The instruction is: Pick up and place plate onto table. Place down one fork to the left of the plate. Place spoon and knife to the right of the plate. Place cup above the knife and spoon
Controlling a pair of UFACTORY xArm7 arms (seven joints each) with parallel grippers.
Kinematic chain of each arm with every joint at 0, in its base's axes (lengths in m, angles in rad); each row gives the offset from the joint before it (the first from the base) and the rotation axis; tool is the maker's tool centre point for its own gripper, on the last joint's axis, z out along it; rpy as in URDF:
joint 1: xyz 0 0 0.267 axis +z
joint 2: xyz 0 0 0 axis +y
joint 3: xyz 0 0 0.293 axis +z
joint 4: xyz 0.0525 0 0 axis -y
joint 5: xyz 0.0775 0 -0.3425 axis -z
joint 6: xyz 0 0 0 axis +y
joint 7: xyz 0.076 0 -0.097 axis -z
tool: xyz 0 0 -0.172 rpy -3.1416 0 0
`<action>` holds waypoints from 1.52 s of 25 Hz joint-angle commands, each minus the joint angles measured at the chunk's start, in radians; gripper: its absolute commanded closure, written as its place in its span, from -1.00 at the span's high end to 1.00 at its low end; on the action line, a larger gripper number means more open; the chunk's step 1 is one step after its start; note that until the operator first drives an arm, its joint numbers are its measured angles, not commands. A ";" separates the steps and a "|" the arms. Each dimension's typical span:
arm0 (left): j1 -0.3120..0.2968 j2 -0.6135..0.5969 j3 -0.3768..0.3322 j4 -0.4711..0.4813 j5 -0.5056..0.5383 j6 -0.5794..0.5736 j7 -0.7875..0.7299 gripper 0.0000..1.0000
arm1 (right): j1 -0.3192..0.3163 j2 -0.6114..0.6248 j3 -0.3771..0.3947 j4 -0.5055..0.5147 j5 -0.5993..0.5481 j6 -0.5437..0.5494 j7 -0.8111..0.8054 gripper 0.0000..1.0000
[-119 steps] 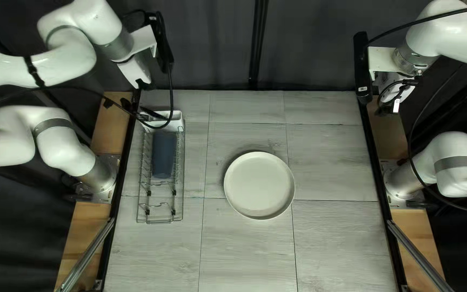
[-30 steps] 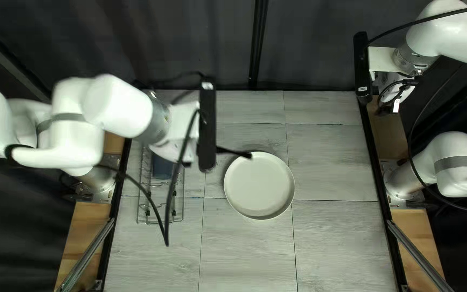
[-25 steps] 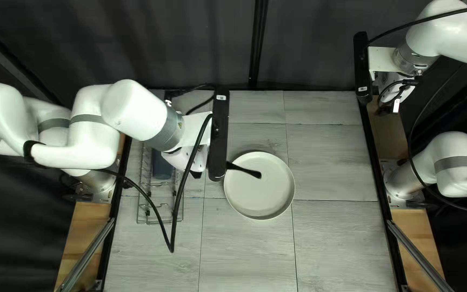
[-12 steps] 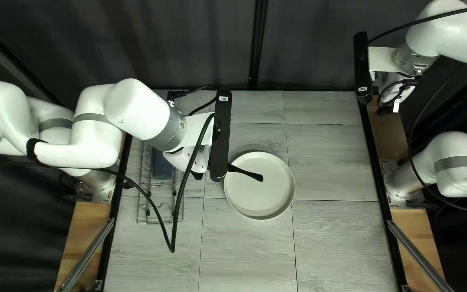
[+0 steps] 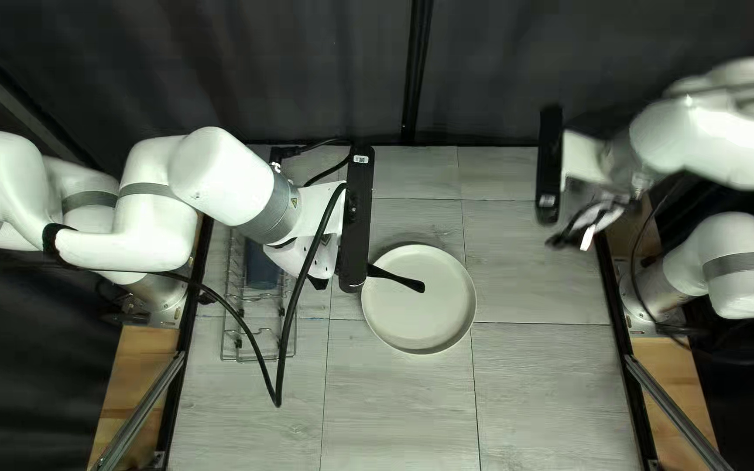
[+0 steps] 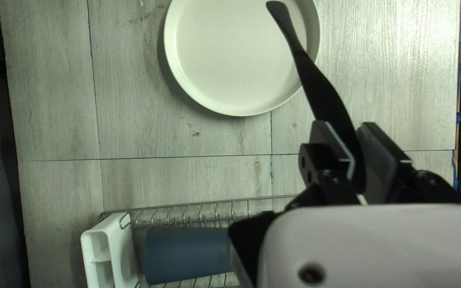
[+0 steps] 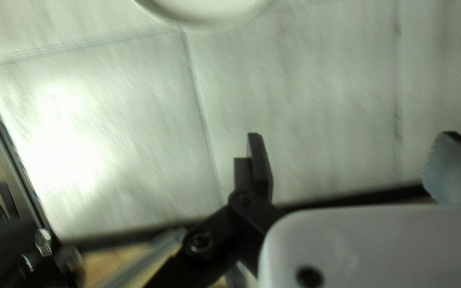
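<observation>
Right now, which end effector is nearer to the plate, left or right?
Left. In the top left view, the left end effector is just left of the plate, its black utensil reaching over the rim; the right end effector is farther off, to the plate's right.

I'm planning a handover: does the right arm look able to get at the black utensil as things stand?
Probably yes: the right gripper is open, the black utensil sticks out from the left gripper over the plate, and nothing visible stands between. Reach itself is a guess.
</observation>
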 commanded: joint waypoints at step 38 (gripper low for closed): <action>0.000 0.000 0.000 0.000 0.000 0.000 0.000 -1.00 | -0.215 0.503 0.350 0.047 -0.385 -0.847 0.423 1.00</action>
